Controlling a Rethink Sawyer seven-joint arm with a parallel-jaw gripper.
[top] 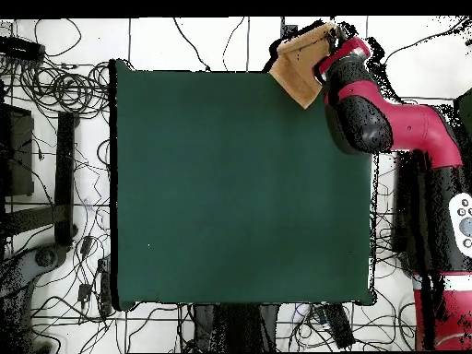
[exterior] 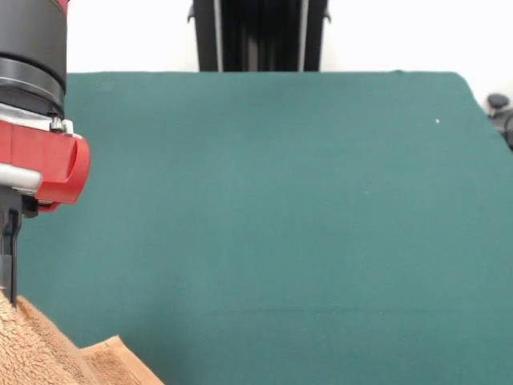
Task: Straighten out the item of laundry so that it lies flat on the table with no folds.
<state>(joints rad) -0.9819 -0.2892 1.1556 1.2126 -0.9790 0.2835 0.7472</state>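
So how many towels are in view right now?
1. The towel is held up at the table's far corner from the base in the overhead view, partly over the edge, in the gripper. Nothing else could hide another.

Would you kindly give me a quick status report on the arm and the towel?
Gripper raised and closed, holding the towel. Towel held up above the table corner, part over the edge, not flat. Nothing on the cloth.

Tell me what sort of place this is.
Probably a robotics lab or test room. A red and black robot arm works at a table covered in green cloth, with a tan towel at one corner, and loose cables sprawl over the white floor around it.
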